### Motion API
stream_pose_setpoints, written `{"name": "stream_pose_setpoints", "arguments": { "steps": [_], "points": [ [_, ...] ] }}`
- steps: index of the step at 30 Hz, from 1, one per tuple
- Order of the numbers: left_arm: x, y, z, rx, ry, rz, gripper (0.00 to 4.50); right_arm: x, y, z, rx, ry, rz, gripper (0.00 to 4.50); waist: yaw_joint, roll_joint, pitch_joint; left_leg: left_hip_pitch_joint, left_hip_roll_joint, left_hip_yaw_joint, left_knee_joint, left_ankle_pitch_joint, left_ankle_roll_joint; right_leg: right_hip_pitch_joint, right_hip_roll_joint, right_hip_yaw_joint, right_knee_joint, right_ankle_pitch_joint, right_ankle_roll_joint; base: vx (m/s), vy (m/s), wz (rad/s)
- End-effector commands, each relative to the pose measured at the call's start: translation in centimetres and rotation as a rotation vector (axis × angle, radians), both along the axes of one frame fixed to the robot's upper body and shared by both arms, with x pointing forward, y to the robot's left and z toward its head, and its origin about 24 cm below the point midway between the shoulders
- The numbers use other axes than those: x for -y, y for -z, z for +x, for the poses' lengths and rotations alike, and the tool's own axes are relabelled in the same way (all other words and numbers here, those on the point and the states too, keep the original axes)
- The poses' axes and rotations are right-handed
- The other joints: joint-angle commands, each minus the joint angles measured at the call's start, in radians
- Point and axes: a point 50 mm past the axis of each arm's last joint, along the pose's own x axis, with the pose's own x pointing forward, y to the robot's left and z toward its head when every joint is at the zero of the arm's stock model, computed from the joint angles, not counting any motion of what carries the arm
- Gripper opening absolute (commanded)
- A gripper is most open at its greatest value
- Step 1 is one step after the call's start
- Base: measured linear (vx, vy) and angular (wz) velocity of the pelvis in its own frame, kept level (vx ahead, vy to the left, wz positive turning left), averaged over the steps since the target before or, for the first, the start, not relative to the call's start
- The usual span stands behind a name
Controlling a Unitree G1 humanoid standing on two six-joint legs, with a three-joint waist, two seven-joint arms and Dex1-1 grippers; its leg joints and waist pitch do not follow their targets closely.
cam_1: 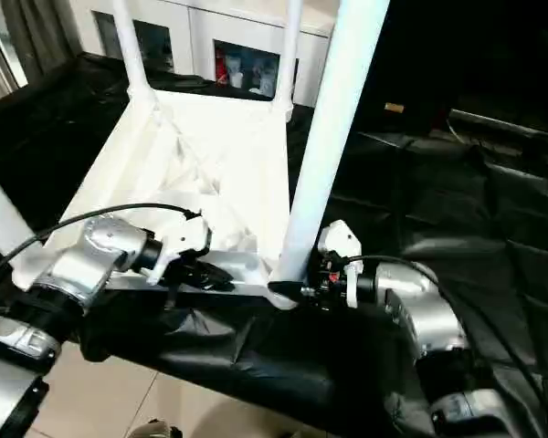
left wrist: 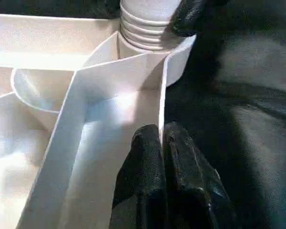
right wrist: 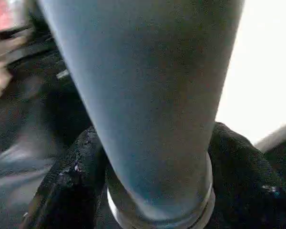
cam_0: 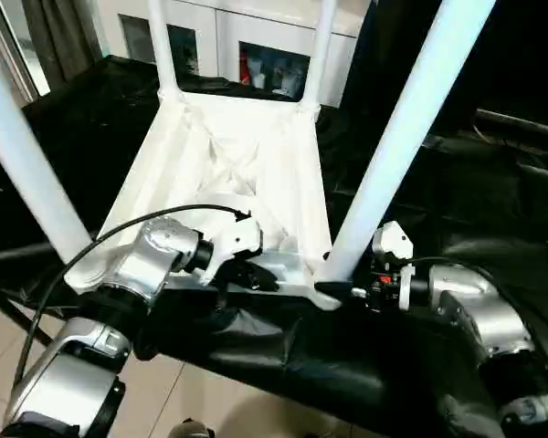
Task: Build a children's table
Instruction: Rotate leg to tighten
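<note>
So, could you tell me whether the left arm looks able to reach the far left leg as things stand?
Probably not right now. The left gripper is shut on the tabletop's near rim, and the far left leg stands at the opposite end, beyond the near left leg. It would have to let go first.

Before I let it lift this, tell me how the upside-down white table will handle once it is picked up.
The table is probably light and fairly stiff: thin white plastic with a ribbed underside. With four long legs pointing up it may tip or sway. The left gripper pinches only a thin rim wall, so it could slip on the smooth plastic.
</note>
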Motion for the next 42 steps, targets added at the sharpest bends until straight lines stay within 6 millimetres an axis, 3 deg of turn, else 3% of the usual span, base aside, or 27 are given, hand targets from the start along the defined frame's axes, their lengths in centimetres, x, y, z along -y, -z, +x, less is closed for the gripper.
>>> {"name": "stream_pose_setpoints", "arguments": {
  "steps": [1, 4, 7, 8, 9, 10, 11, 12, 14, 18, 22, 26, 27, 28, 33, 36, 42],
  "points": [
    [1.0, -0.5, 1.1, 0.057, -0.122, -0.039, 0.0, -0.7, 1.5, -0.1, -0.038, 0.076, -0.051, 2.69, -0.005, -0.001, -0.053, 0.019, 0.023, -0.011, -0.068, -0.312, -0.008, 0.034, -0.052, 0.034, -0.073, -0.378, -0.168, 0.0, 0.0, 0.0],
    [3.8, 0.0, 1.5, 0.081, -0.197, -0.041, 0.0, -2.1, 2.8, 0.9, -0.092, 0.324, -0.032, 2.68, -0.014, 0.003, -0.051, 0.023, 0.023, -0.018, -0.072, -0.358, -0.026, 0.027, -0.052, 0.032, -0.085, -0.463, -0.133, 0.0, 0.0, 0.0],
    [4.8, 0.2, 1.5, 0.084, -0.209, -0.042, 0.0, -2.6, 3.0, 1.2, -0.108, 0.393, -0.033, 2.67, -0.022, 0.002, -0.05, 0.023, 0.019, -0.02, -0.071, -0.377, -0.03, 0.026, -0.05, 0.028, -0.092, -0.501, -0.114, 0.0, 0.0, 0.0],
    [5.6, 0.3, 1.4, 0.087, -0.21, -0.041, 0.0, -3.0, 3.2, 1.4, -0.119, 0.436, -0.038, 2.67, -0.023, 0.006, -0.052, 0.024, 0.018, -0.02, -0.071, -0.377, -0.021, 0.027, -0.051, 0.029, -0.095, -0.503, -0.11, 0.0, 0.0, 0.0],
    [7.6, 0.2, 1.1, 0.088, -0.182, -0.054, 0.0, -4.8, 3.0, 1.8, -0.103, 0.449, -0.066, 2.67, -0.031, 0.014, -0.05, 0.023, 0.019, -0.02, -0.073, -0.384, -0.025, 0.022, -0.047, 0.03, -0.097, -0.491, -0.113, 0.0, 0.0, 0.0],
    [7.9, 0.2, 1.0, 0.088, -0.176, -0.057, 0.0, -5.1, 2.9, 1.9, -0.095, 0.436, -0.069, 2.67, -0.034, 0.009, -0.05, 0.021, 0.016, -0.021, -0.072, -0.392, -0.027, 0.024, -0.046, 0.027, -0.097, -0.5, -0.11, 0.0, 0.0, 0.0],
    [8.6, 0.0, 0.9, 0.09, -0.161, -0.067, 0.0, -5.9, 2.6, 1.9, -0.069, 0.396, -0.077, 3.02, -0.034, 0.008, -0.051, 0.022, 0.016, -0.023, -0.072, -0.396, -0.027, 0.028, -0.047, 0.025, -0.098, -0.51, -0.106, 0.0, 0.0, 0.0],
    [8.8, -0.1, 0.9, 0.092, -0.16, -0.069, 0.0, -6.1, 2.5, 2.0, -0.056, 0.383, -0.079, 3.37, -0.033, 0.012, -0.052, 0.022, 0.017, -0.023, -0.073, -0.396, -0.02, 0.028, -0.048, 0.026, -0.101, -0.502, -0.105, 0.0, 0.0, 0.0],
    [8.8, -0.2, 0.9, 0.096, -0.138, -0.071, 0.0, -6.0, 2.1, 2.1, -0.021, 0.344, -0.077, 3.4, -0.032, 0.015, -0.053, 0.023, 0.018, -0.022, -0.072, -0.399, -0.016, 0.026, -0.047, 0.027, -0.099, -0.481, -0.111, 0.0, 0.0, 0.0],
    [7.9, -0.4, 1.0, 0.089, -0.118, -0.082, 0.0, -4.8, 1.2, 2.4, 0.011, 0.306, -0.036, 3.83, -0.031, 0.013, -0.055, 0.017, 0.019, -0.018, -0.073, -0.374, 0.004, 0.033, -0.044, 0.031, -0.087, -0.373, -0.151, 0.0, 0.0, 0.0],
    [6.0, -0.2, 0.9, 0.062, -0.065, -0.062, 0.0, -3.0, 0.2, 1.7, 0.023, 0.143, 0.004, 3.83, -0.027, 0.012, -0.057, 0.014, 0.021, -0.016, -0.071, -0.349, 0.027, 0.04, -0.045, 0.032, -0.084, -0.332, -0.164, 0.0, 0.0, 0.0],
    [4.3, -0.1, 0.4, 0.006, 0.014, -0.073, 0.0, -0.9, -0.5, 0.5, 0.031, -0.023, -0.007, 3.83, -0.016, 0.01, -0.061, 0.013, 0.024, -0.01, -0.065, -0.275, 0.057, 0.044, -0.047, 0.034, -0.07, -0.233, -0.206, 0.0, 0.0, 0.0],
    [3.9, -0.1, 0.3, -0.007, 0.031, -0.073, 0.0, -0.4, -0.7, 0.3, 0.026, -0.052, -0.003, 3.83, -0.014, 0.006, -0.06, 0.012, 0.024, -0.011, -0.065, -0.266, 0.059, 0.049, -0.046, 0.032, -0.069, -0.226, -0.21, 0.0, 0.0, 0.0],
    [3.5, -0.1, 0.1, -0.014, 0.052, -0.068, 0.0, 0.0, -0.9, 0.0, 0.018, -0.085, 0.0, 3.83, -0.013, 0.01, -0.062, 0.01, 0.026, -0.011, -0.064, -0.244, 0.07, 0.05, -0.046, 0.032, -0.061, -0.19, -0.226, 0.0, 0.0, 0.0],
    [0.7, -0.1, -0.2, -0.049, 0.105, -0.023, 0.0, 1.7, -1.1, -1.4, -0.026, -0.212, -0.04, 3.83, 0.004, 0.01, -0.061, 0.014, 0.031, -0.007, -0.062, -0.225, 0.071, 0.051, -0.044, 0.031, -0.053, -0.154, -0.24, 0.0, 0.0, 0.0],
    [-0.4, -0.2, -0.4, -0.063, 0.123, -0.014, 0.0, 2.0, -1.0, -1.4, -0.03, -0.213, -0.047, 3.83, 0.005, 0.011, -0.061, 0.013, 0.032, -0.005, -0.064, -0.231, 0.059, 0.048, -0.045, 0.031, -0.051, -0.159, -0.244, 0.0, 0.0, 0.0],
    [-0.8, -0.3, -0.4, -0.065, 0.119, -0.011, 0.0, 1.3, -1.0, -1.3, -0.029, -0.203, -0.015, 3.47, 0.004, 0.011, -0.06, 0.013, 0.03, -0.006, -0.065, -0.249, 0.037, 0.047, -0.048, 0.032, -0.054, -0.202, -0.232, 0.0, 0.0, 0.0]
  ]
}}
